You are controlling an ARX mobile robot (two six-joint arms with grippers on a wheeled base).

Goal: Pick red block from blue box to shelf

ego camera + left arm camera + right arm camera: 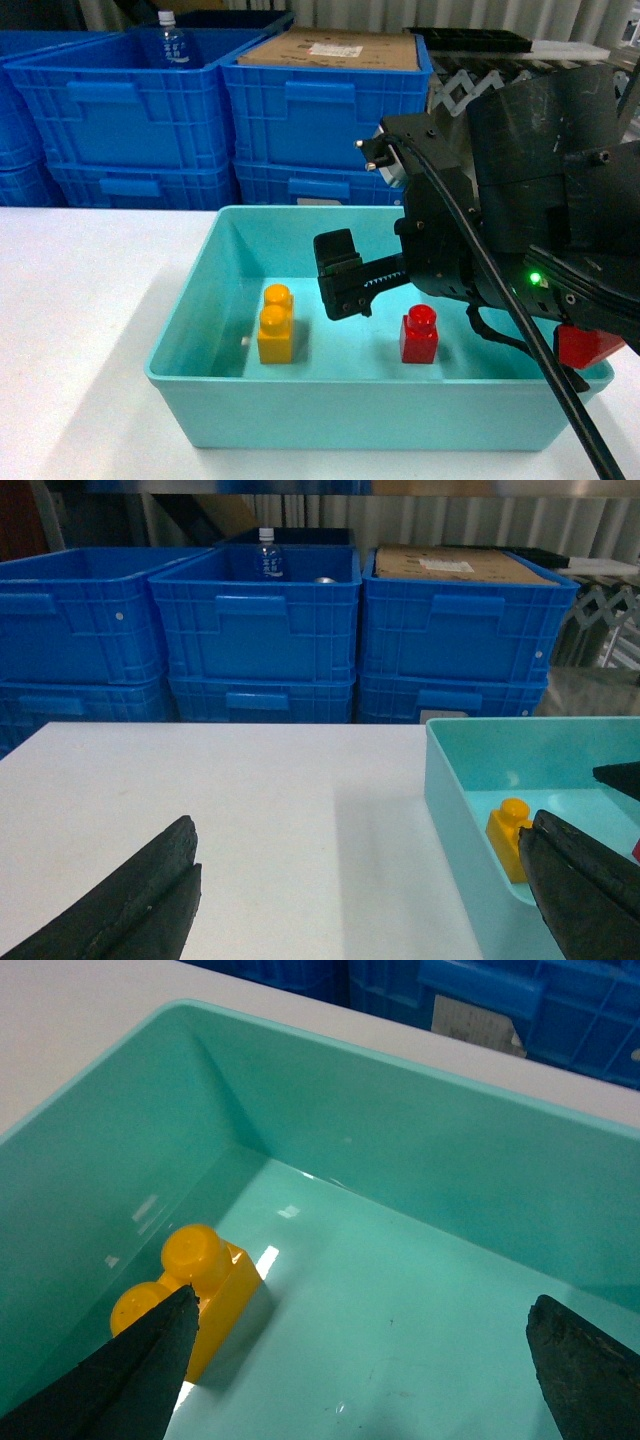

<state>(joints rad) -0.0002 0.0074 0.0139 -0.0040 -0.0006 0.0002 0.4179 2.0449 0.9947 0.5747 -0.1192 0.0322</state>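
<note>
Red block (419,336): sitting on the blue box (250,400) floor, right of middle.
Right gripper (345,285): I've got it wide open, empty.
Handling: I'd judge light, rigid, slick; pinch flat sides under the stud.

The tub (200,400) is a light turquoise, plain and glossy, and it sits on a white table (80,300). Inside the tub, the block (419,335) on the right is shiny red, and the two-stud brick (275,323) to its left is yellow with orange-tinted studs. Behind the tub, the ribbed crates (130,110) are deep blue; one holds a tan cardboard box (330,48) with a white label. The right gripper (345,280) above the tub is matt black, with a green light (535,278) on its body.
</note>
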